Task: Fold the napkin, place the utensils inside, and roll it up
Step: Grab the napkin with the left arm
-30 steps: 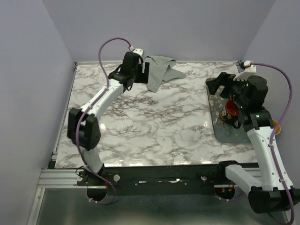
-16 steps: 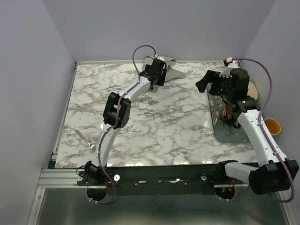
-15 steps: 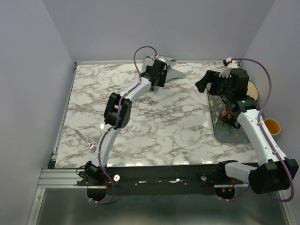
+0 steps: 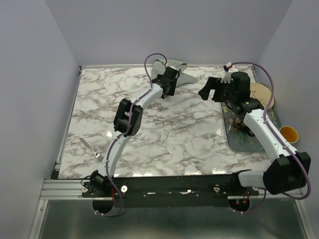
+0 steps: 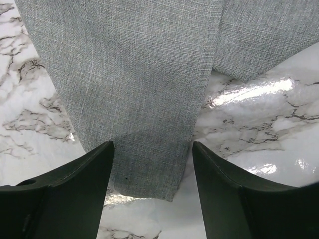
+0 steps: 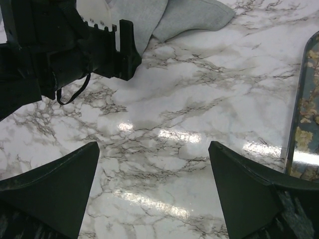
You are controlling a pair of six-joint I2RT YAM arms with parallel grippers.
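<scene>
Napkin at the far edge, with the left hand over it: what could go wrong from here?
The napkin lies bunched in overlapping layers, and the open left hand straddles only one strip; closing could pinch several layers or drag it in a heap. The open right hand hovers near the left arm, so the two might collide if both go for the cloth.

The crumpled grey-green cloth napkin lies at the middle of the far edge of the marble-patterned table, one flap between the left gripper's spread fingers. The floral-patterned grey tray lies along the table's right side, with the right gripper left of its far corner. A thin metal utensil lies near the front left.
</scene>
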